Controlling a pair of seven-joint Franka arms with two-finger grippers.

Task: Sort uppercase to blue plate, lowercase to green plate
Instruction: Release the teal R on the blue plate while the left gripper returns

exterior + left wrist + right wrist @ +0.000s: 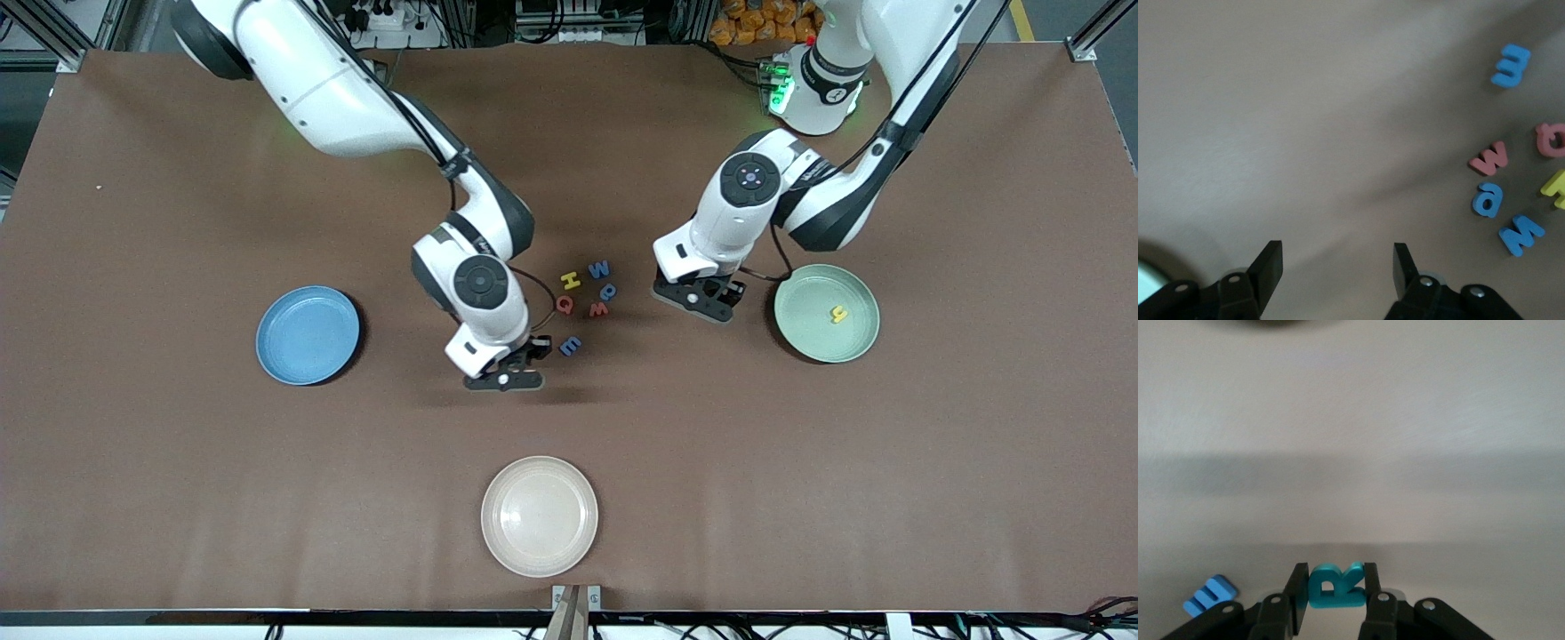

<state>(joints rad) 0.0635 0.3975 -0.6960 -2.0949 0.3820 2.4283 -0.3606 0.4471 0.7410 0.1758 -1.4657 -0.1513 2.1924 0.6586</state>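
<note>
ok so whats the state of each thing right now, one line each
right gripper: shut on the R
R: gripped
left gripper: open, empty, beside green plate
green plate: holds one yellow letter
blue plate: empty
cream plate: empty
blue m: flat on table

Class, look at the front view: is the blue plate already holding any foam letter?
No. The blue plate lies bare, while the only letter on a plate is the yellow one in the green plate.

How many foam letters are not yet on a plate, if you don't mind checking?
7. Six lie in the cluster mid-table: H, blue w, rounded blue letter, Q, red w, blue m. R sits in the right gripper.
</note>
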